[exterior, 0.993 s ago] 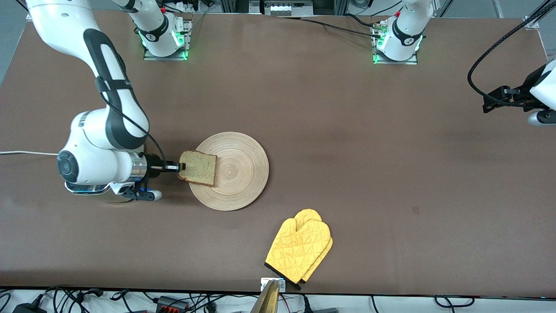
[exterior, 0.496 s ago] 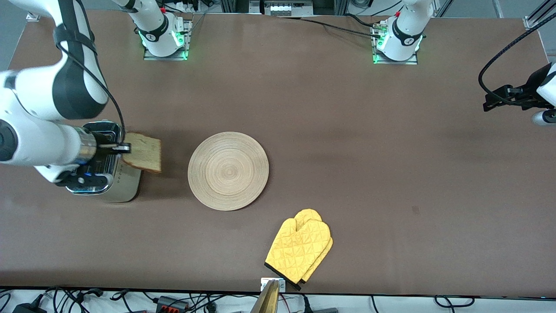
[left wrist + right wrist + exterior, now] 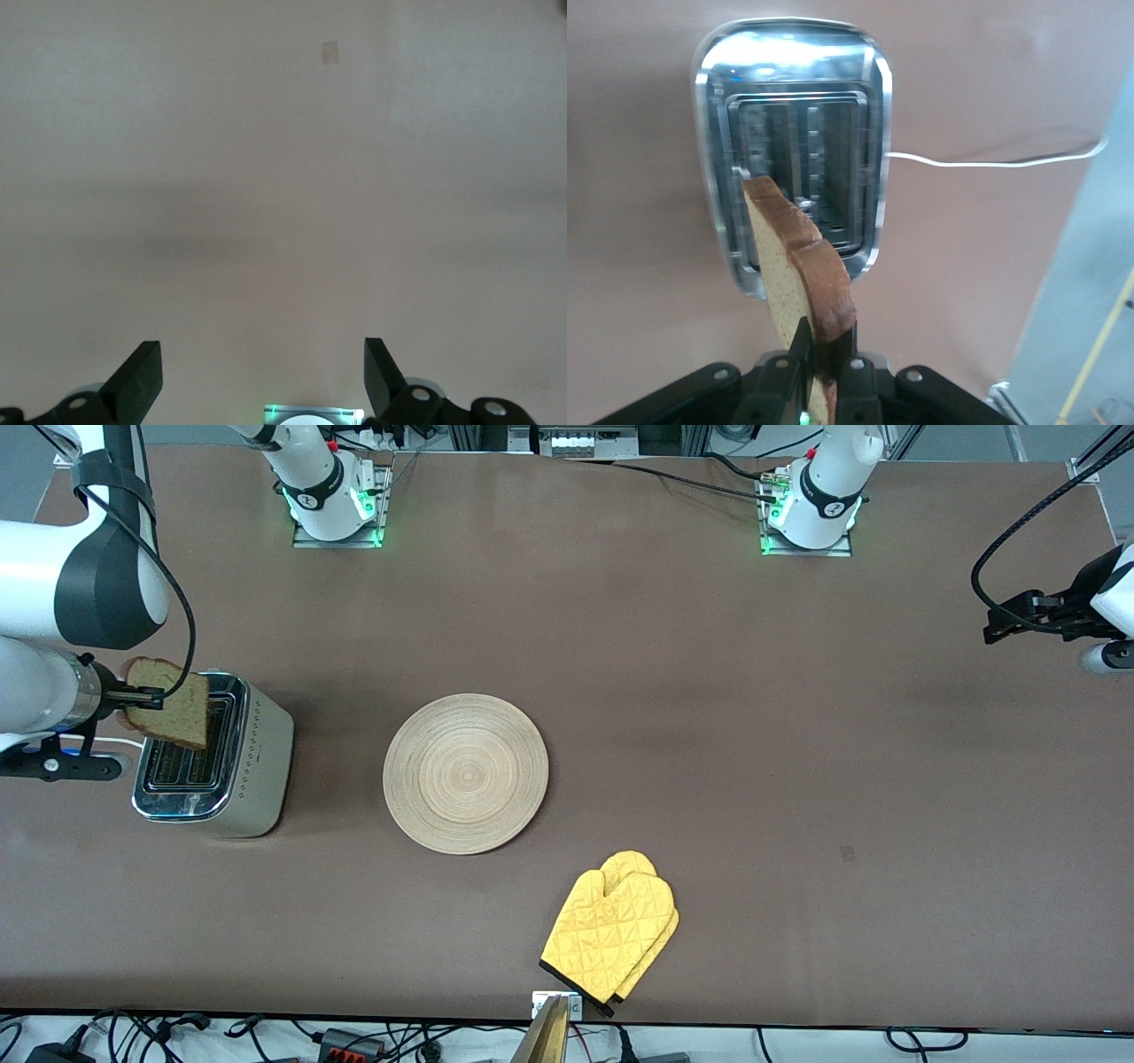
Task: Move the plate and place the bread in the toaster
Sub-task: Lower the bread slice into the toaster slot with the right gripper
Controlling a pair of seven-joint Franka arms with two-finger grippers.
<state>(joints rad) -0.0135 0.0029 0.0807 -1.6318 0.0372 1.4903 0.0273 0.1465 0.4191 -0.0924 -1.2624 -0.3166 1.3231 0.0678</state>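
Note:
The toaster (image 3: 217, 762) stands at the right arm's end of the table, chrome top and two slots showing. My right gripper (image 3: 142, 698) is shut on the bread (image 3: 173, 713) and holds the slice on edge over the toaster's top. In the right wrist view the bread (image 3: 799, 274) hangs above the toaster (image 3: 793, 133), gripped by its crust in my right gripper (image 3: 826, 354). The round wooden plate (image 3: 466, 773) lies bare mid-table. My left gripper (image 3: 263, 376) is open and empty, held over bare table at the left arm's end, where the arm (image 3: 1063, 615) waits.
A yellow oven mitt (image 3: 611, 932) lies near the table's front edge, nearer the camera than the plate. The toaster's white cord (image 3: 992, 162) runs off toward the table's end. Both arm bases stand along the table's back edge.
My right gripper carried the bread off the plate, across to the right arm's end of the table, and now holds it over the toaster's top. The plate stayed put.

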